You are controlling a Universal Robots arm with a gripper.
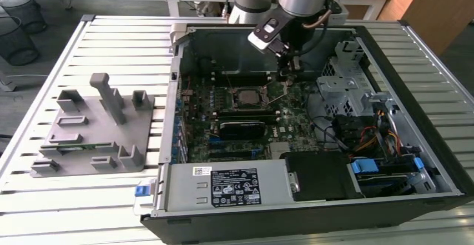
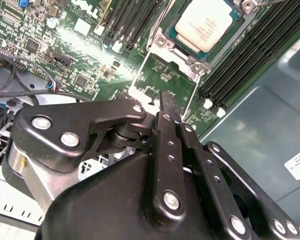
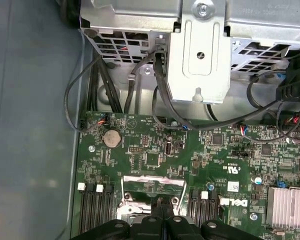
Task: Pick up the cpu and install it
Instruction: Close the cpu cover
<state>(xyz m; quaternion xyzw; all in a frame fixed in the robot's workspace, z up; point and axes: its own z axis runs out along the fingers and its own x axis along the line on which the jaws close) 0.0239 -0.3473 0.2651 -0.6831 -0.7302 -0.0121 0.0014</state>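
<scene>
The cpu (image 1: 247, 96) lies flat in its socket on the green motherboard (image 1: 296, 123) inside the open computer case; its silver top faces up. In the second wrist view the cpu (image 2: 208, 22) sits in the socket with the metal load plate (image 2: 162, 70) swung open beside it. My gripper (image 1: 295, 70) hangs over the board, to the exterior view's right of the socket and apart from the cpu. Its black fingers are pressed together with nothing between them, as both wrist views show: gripper (image 2: 166, 98), gripper (image 3: 165, 206).
A grey plastic holder fixture (image 1: 92, 128) stands on the slatted table at the exterior view's left of the case. Inside the case are a black heatsink block (image 1: 241, 128), the power supply (image 1: 222, 186), a metal drive cage (image 3: 197, 55) and loose cables (image 3: 90, 85).
</scene>
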